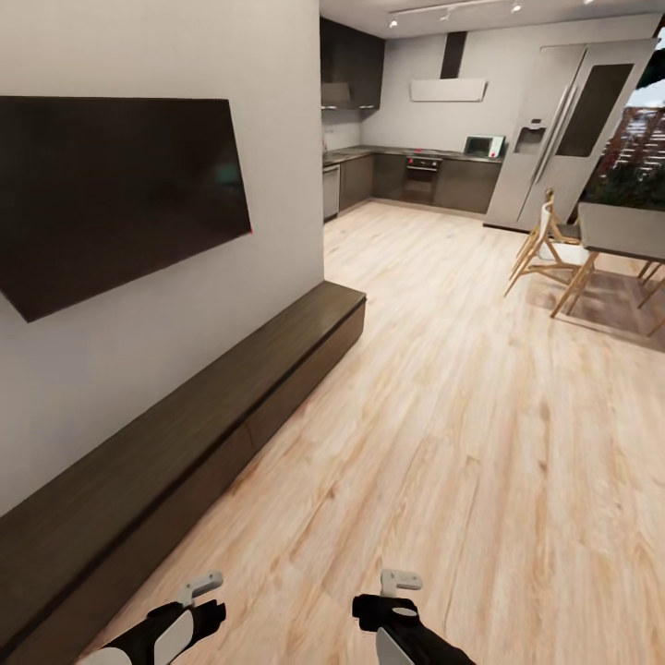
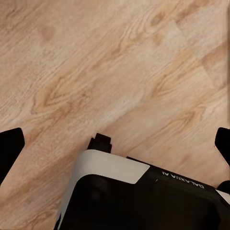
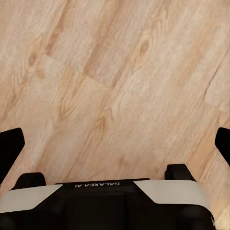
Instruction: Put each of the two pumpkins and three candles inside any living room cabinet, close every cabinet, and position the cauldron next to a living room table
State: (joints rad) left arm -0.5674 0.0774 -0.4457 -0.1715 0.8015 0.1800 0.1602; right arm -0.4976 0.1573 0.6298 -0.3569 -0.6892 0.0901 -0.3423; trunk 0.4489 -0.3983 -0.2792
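a long, low, dark-brown wood cabinet (image 1: 199,406) is seen along the pale wall at the left of the head view, its flat handleless fronts all shut and its top bare. a large black tv (image 1: 111,194) is mounted on the wall above it. pale wood-grain floor (image 1: 443,443) stretches ahead to a kitchen with dark grey units (image 1: 420,180) and a tall grey fridge (image 1: 563,134). at the right, light wooden chairs (image 1: 545,249) are drawn up to a grey dining table (image 1: 623,231), well apart from the cabinet.

the left gripper (image 1: 199,600) and right gripper (image 1: 397,596) are held low over bare floor. in each wrist view the dark fingertips (image 2: 10,148) (image 3: 10,148) sit at opposite edges, so both claws are spread wide with nothing between them, above the robot's black-and-white base (image 2: 143,191) (image 3: 110,201).
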